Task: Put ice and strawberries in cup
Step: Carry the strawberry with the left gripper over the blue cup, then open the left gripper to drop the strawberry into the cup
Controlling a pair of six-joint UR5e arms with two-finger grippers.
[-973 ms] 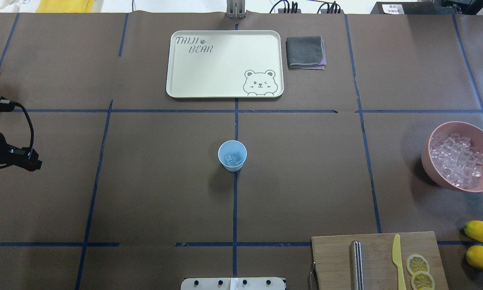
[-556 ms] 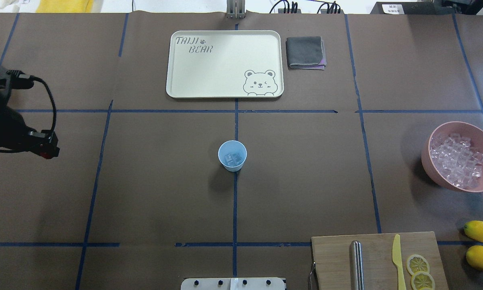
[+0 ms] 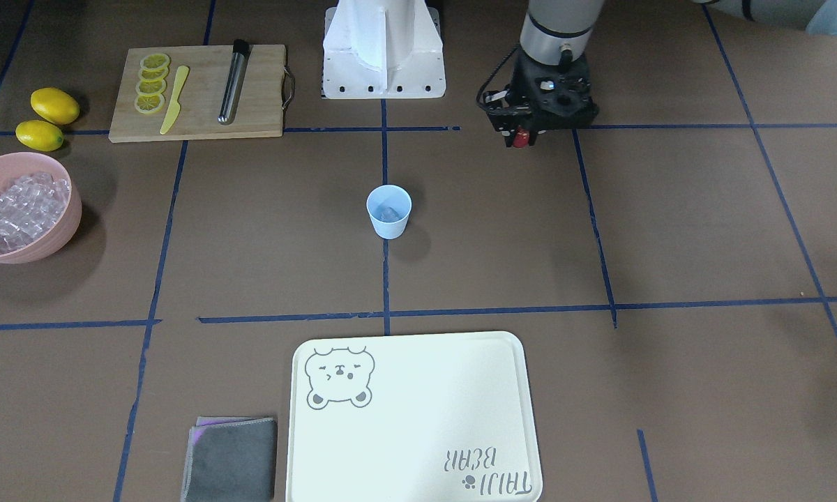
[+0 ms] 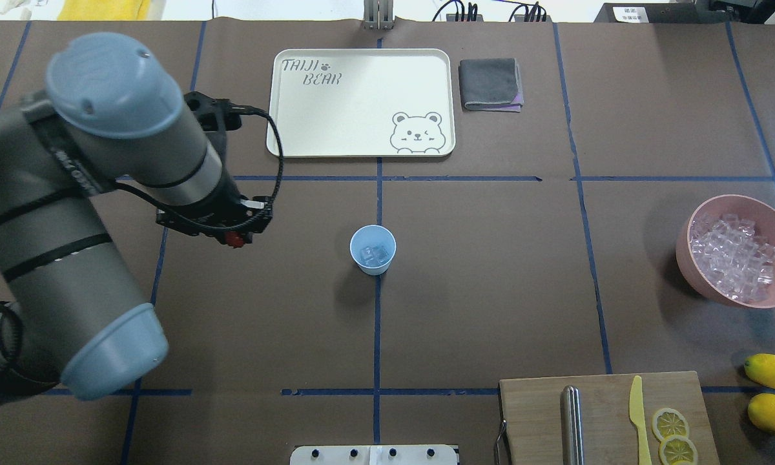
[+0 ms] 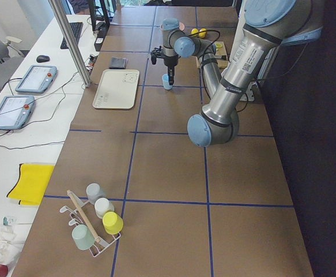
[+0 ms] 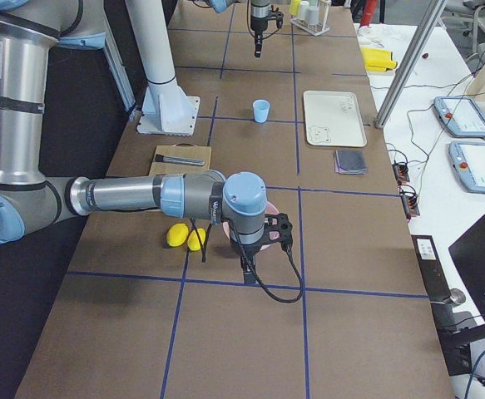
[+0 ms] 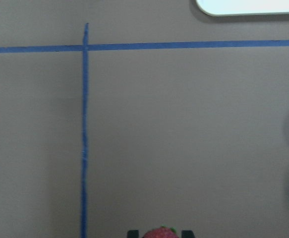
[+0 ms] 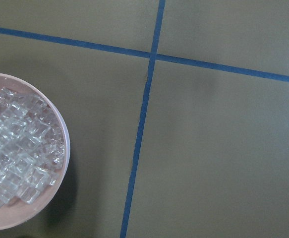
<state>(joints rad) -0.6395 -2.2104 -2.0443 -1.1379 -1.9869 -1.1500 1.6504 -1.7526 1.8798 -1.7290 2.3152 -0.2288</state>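
Observation:
The pale blue cup (image 4: 372, 250) stands at the table's middle with two ice cubes (image 4: 374, 254) in it; it also shows in the front view (image 3: 389, 211). My left gripper (image 4: 234, 240) is shut on a small red strawberry (image 7: 159, 231) and hangs above the table to the left of the cup, apart from it. More ice (image 4: 733, 257) fills the pink bowl (image 4: 772, 213) at the right. My right gripper (image 6: 246, 270) shows only in the right side view, next to the bowl; I cannot tell whether it is open or shut. Its wrist view shows the bowl's ice (image 8: 15, 158) and no fingers.
A cream tray (image 4: 361, 103) and a folded grey cloth (image 4: 491, 84) lie at the back. A wooden board (image 4: 607, 413) with a yellow knife, a metal rod and lemon slices lies front right, with two lemons (image 4: 774, 371) beside it. A cup rack (image 5: 95, 222) stands far left.
My left arm has swung in from the table's left edge toward the cup, carrying the strawberry. The cup and bowl have not moved.

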